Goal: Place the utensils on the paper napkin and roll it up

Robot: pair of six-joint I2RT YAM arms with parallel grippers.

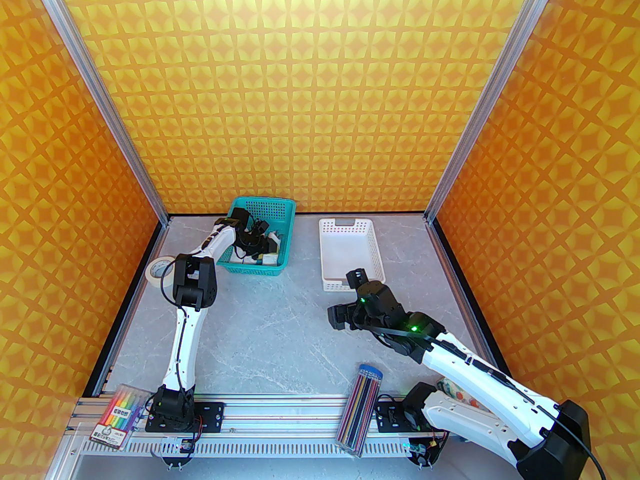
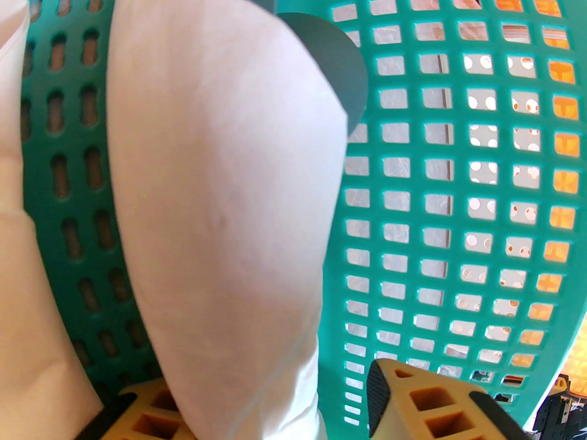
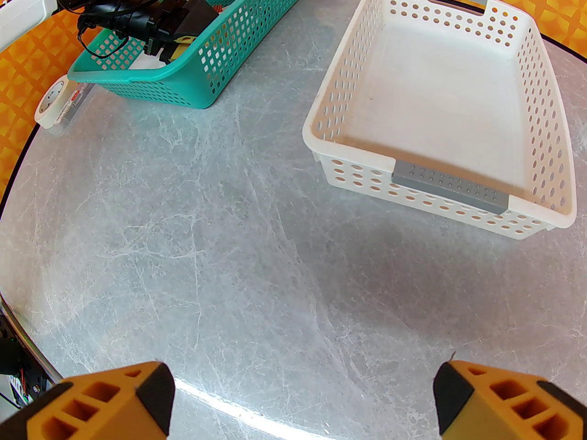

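Note:
My left gripper [image 1: 264, 242] reaches down into the teal basket [image 1: 289, 225]. In the left wrist view its yellow fingers [image 2: 412, 401] stand apart at the bottom edge. Between them bulges a white paper napkin [image 2: 220, 190], with a small gap showing on its right side. From behind the napkin's upper right edge peeks a dark teal round shape [image 2: 341, 69] that looks like the spoon's bowl. The rest of the utensils is hidden. My right gripper [image 1: 345, 295] hangs open over bare table in front of the white basket, nothing between its fingers [image 3: 151, 385].
An empty white basket [image 1: 326, 253] stands at the back right, also seen as the white basket [image 3: 357, 177]. A tape roll [image 1: 159, 270] lies left of the teal basket [image 3: 220, 62]. A marker pack [image 1: 120, 415] and a clear pencil case [image 1: 361, 400] lie by the near rail.

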